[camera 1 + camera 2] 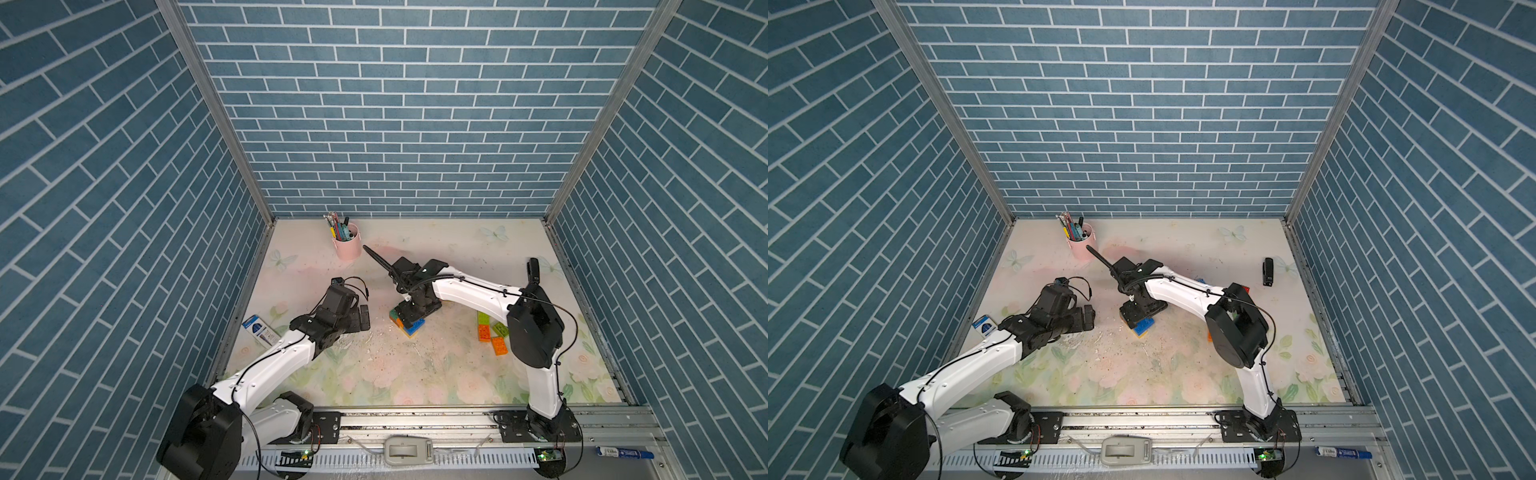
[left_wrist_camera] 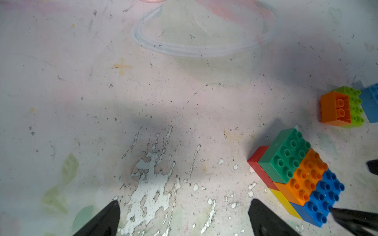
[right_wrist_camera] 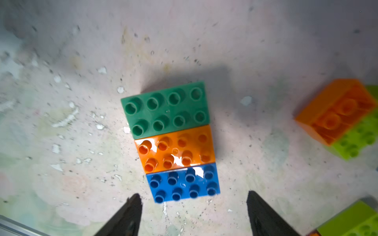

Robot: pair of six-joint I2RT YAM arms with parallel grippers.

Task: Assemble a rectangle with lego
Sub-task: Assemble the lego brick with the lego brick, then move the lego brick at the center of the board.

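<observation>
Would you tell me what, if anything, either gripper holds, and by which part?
Nothing is held: the right gripper stands open by the green, orange and blue plastic brick block, and the left gripper is open.

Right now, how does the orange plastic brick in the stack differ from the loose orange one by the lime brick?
Pose: the stacked orange plastic brick sits studs up; the loose orange plastic brick is tipped, hollow underside showing.
Neighbours: the stacked one sits between a dark green brick and a blue brick; the loose one leans on a lime brick.
Shared: same orange colour.
</observation>
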